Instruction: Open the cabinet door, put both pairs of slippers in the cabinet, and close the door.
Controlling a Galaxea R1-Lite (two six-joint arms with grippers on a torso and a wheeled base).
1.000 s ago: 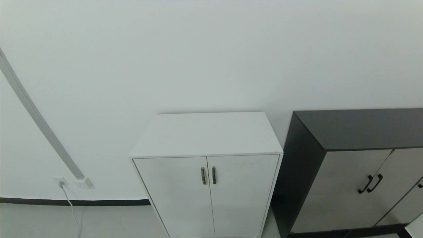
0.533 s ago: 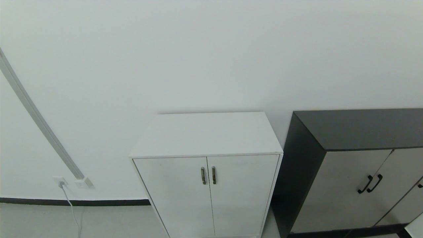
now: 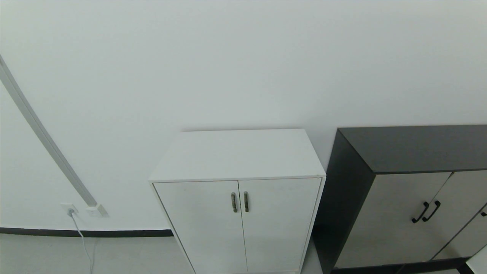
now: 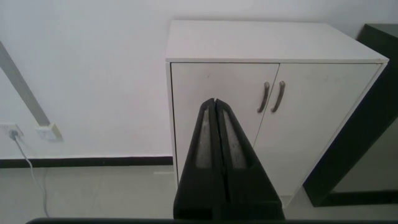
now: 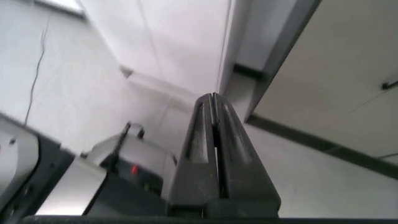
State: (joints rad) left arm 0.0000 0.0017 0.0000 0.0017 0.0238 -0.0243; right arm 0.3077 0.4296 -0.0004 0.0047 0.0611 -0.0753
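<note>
Facing the white cabinet [image 3: 236,156], doors shut.
Left gripper [image 4: 216,106] and right gripper [image 5: 214,99] clenched empty, apart from its handles [image 3: 239,202]; dark cabinet [image 3: 411,152] at its three o'clock.

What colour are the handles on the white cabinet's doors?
Dull brownish-grey metal handles, clearest in the head view.

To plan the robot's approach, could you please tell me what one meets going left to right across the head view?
White wall socket with a plugged-in grey cable → white two-door cabinet → black cabinet with grey doors.
</note>
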